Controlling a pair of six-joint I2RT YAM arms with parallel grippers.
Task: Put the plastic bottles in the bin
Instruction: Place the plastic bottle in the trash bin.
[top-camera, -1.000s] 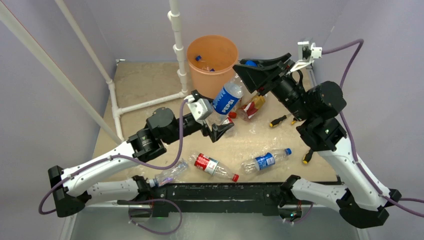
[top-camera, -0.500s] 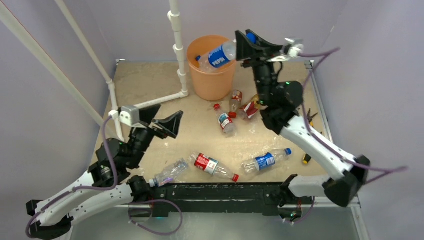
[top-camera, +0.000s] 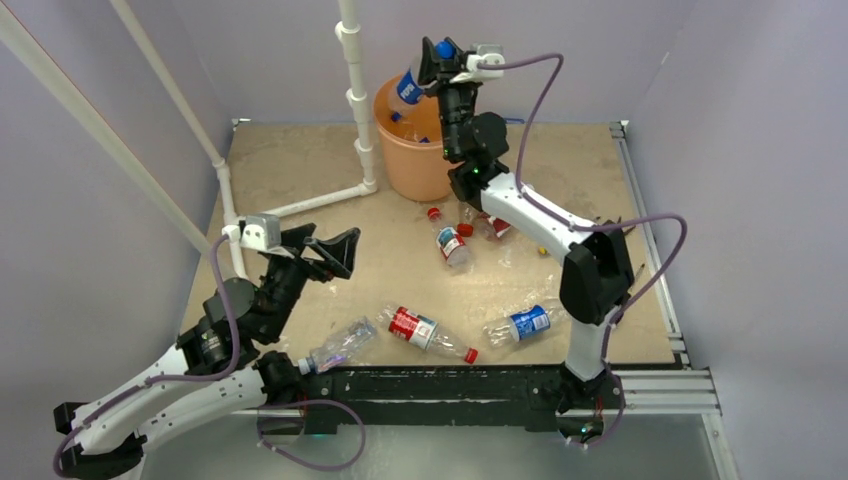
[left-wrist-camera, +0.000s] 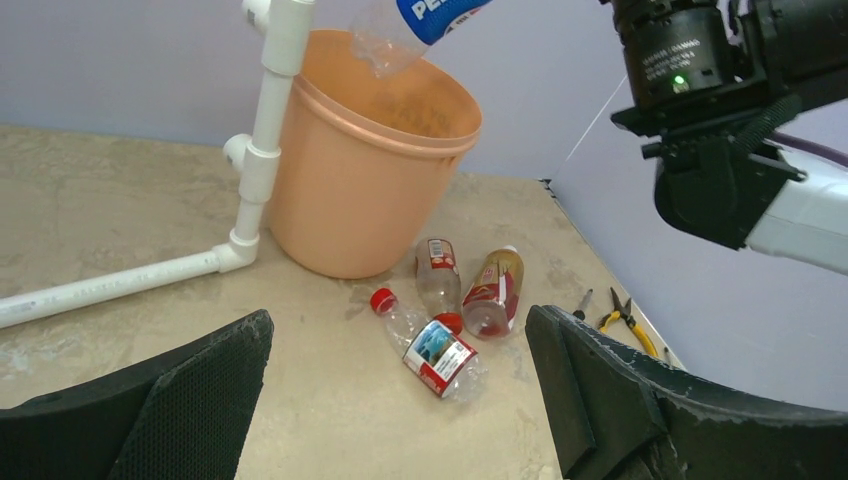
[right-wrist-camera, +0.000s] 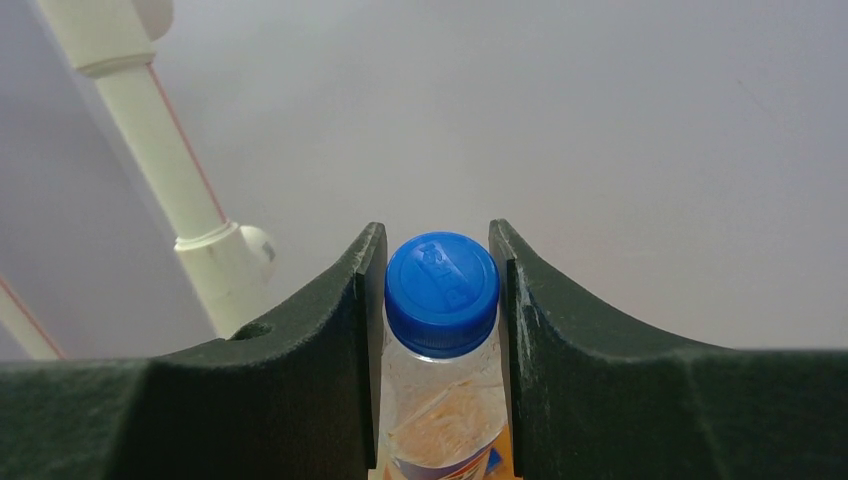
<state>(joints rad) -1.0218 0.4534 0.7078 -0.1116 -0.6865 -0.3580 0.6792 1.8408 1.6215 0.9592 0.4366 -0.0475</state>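
While the right jaws pinch the neck of the Pepsi bottle (top-camera: 408, 86) just under its blue cap (right-wrist-camera: 442, 290), that bottle hangs from them tilted, base down, over the mouth of the orange bin (top-camera: 418, 172), its base just above the rim. The left jaws gape wide with nothing between them, high over the tabletop (top-camera: 290, 160). Ahead of them, by the bin's foot, three bottles lie on their sides: a red-capped bottle (left-wrist-camera: 430, 345) nearest, then a small clear bottle (left-wrist-camera: 436, 278) and an amber bottle (left-wrist-camera: 493, 292) side by side. Behind them, toward the arm bases, lie a crushed clear bottle (top-camera: 338, 346), a red-labelled bottle (top-camera: 428, 332) and a blue-labelled bottle (top-camera: 525, 322).
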